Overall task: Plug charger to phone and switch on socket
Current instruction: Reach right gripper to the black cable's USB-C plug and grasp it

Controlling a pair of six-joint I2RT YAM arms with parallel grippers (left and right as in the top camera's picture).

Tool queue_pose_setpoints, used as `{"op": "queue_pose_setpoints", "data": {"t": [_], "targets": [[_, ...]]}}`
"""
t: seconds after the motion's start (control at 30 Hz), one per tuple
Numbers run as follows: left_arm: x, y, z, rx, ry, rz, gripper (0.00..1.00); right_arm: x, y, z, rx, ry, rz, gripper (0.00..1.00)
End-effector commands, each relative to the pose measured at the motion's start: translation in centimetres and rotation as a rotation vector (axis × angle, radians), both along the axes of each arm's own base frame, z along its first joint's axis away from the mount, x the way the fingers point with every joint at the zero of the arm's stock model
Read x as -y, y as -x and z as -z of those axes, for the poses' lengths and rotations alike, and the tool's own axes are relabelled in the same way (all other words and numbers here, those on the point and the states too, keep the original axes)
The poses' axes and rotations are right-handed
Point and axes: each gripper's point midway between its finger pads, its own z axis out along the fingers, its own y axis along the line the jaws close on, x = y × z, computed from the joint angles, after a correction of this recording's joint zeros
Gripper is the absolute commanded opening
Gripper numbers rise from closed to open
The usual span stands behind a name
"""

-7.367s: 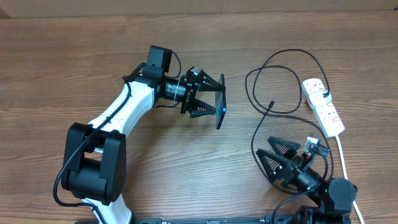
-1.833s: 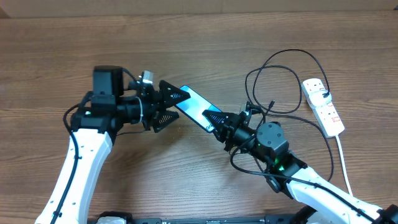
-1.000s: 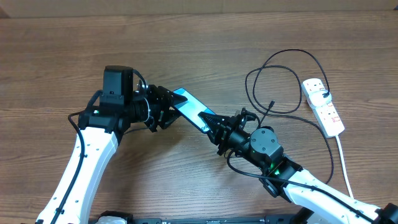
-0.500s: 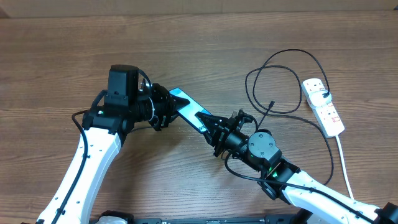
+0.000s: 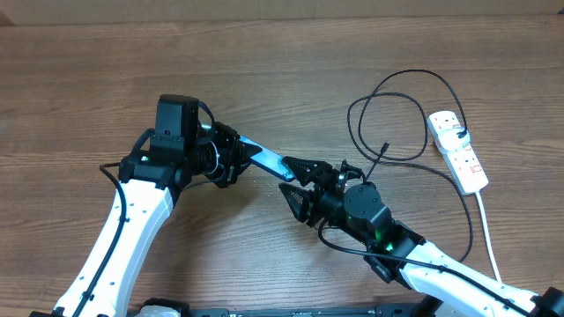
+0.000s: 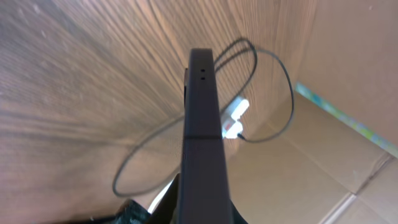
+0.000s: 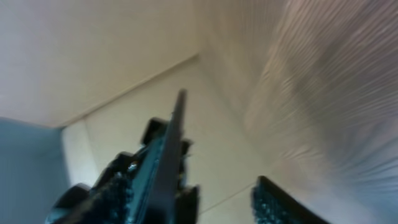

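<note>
Teal phone [image 5: 265, 158] in left jaws; right jaws seemingly open.

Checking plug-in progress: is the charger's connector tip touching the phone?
Apart. Overhead shows the charger's connector tip well clear of the phone, which the left gripper holds.

Wood-grain table [image 5: 88, 88], tan cardboard wall [image 6: 354, 74] along far edge

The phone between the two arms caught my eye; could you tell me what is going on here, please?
The left hand grips the phone and holds it up on its edge. The right hand is open at the phone's free end, not closed on it. The charger lies in loose loops on the table near the socket, and its tip is not yet in the phone.
</note>
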Motion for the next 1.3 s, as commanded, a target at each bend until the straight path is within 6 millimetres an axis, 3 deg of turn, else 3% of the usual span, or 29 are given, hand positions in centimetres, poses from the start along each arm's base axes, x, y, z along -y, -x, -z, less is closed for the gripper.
{"op": "queue_pose_setpoints", "data": {"t": [0.0, 0.03, 0.13, 0.17, 0.27, 0.43, 0.67, 0.8, 0.87, 1.0, 1.1, 1.27], "targets": [[-1.4, -1.1, 0.5, 0.071, -0.106, -0.018, 0.04, 1.5, -1.0, 1.4, 0.131, 0.207, 0.027, 0.90], [-1.7, -1.3, 0.6, 0.088, -0.122, -0.011, 0.04, 2.3, -1.4, 2.0, 0.159, 0.282, 0.053, 1.00], [-2.4, -1.7, 0.6, 0.143, -0.153, 0.034, 0.04, 5.5, -2.9, 3.6, 0.259, 0.551, 0.141, 1.00], [-3.0, -1.9, 0.5, 0.174, -0.165, 0.061, 0.04, 6.7, -3.7, 3.1, 0.423, 0.765, 0.115, 1.00], [-3.6, -2.1, 0.6, 0.195, -0.146, 0.093, 0.04, 7.7, -4.6, 2.4, 0.581, 0.986, 0.058, 1.00], [-3.5, -2.4, 1.6, 0.199, -0.068, 0.170, 0.04, 10.5, -5.6, 2.7, 0.418, 1.139, -0.002, 1.00], [-0.1, -2.7, 3.2, 0.193, 0.203, 0.344, 0.04, 17.9, -6.9, 0.6, 0.117, 1.294, 0.012, 1.00], [1.2, -2.8, 3.4, 0.203, 0.336, 0.406, 0.04, 19.5, -7.5, 1.2, 0.116, 1.321, -0.036, 1.00], [1.6, -2.8, 3.5, 0.204, 0.366, 0.424, 0.04, 20.0, -7.6, 2.4, 0.110, 1.366, -0.070, 0.96], [1.8, -2.6, 3.4, 0.205, 0.374, 0.433, 0.04, 20.1, -7.4, 6.5, 0.053, 1.416, -0.166, 0.73], [1.8, -2.6, 3.3, 0.205, 0.376, 0.433, 0.04, 20.1, -7.7, 11.2, -0.040, 1.443, -0.239, 0.71], [1.9, -2.4, 3.1, 0.208, 0.391, 0.442, 0.04, 20.7, -6.9, 15.7, -0.180, 1.433, -0.275, 0.66]]}}
